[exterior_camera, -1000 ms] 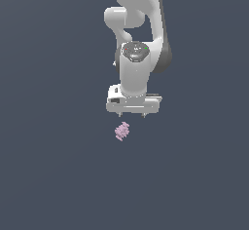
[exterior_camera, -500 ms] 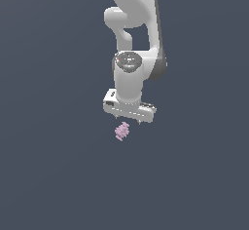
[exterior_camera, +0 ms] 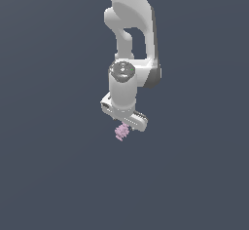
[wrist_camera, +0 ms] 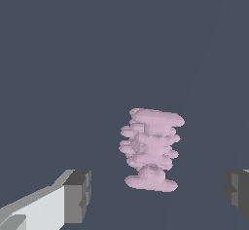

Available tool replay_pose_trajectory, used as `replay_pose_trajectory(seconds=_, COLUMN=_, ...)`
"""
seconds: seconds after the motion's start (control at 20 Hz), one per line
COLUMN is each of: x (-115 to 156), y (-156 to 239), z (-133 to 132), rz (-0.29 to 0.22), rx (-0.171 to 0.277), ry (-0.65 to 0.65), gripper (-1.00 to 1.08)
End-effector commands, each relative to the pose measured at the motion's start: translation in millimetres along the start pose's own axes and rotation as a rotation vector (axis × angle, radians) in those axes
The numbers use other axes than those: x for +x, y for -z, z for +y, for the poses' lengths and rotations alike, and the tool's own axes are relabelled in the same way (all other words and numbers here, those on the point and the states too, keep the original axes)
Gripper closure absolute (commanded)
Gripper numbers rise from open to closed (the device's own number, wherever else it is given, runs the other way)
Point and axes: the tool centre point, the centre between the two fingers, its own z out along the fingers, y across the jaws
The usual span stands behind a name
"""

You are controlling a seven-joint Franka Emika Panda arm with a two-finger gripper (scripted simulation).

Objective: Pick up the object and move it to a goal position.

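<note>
Franka arm hangs down from the top of the exterior view, wrist pointing at the flat dark grey-blue ground (exterior_camera: 58, 175). White gripper (exterior_camera: 123, 124) sits directly over the object (exterior_camera: 121, 132), a small pale pink-lilac ridged lump lying on the ground; its upper edge is partly covered by the gripper body in this view. Contact cannot be judged there.

Wrist view: object (wrist_camera: 151, 148) appears as a stack of thin, uneven flanges. Two dark finger pads (wrist_camera: 79, 195) stand wide apart, one on each side of the object, clear gaps both sides. Fingers spread, gripping nothing. Object lies between the fingers, nearer the midline.
</note>
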Motion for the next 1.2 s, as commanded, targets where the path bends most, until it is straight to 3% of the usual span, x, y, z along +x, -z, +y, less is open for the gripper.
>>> replay_pose_trajectory(seconds=0.0, x=2.6, y=-4.4, z=2.3, rz=0.002, rx=-0.001, ry=-0.045, gripper=-0.92)
replay_pose_trajectory(seconds=0.65, x=5.7, y=-14.3, z=5.8, rz=0.004, rx=-0.004, ry=-0.106, gripper=-0.92)
replay_pose_trajectory(seconds=1.15, x=5.2, y=-57.2, z=7.0, rz=0.004, rx=-0.004, ry=-0.11, gripper=-0.92)
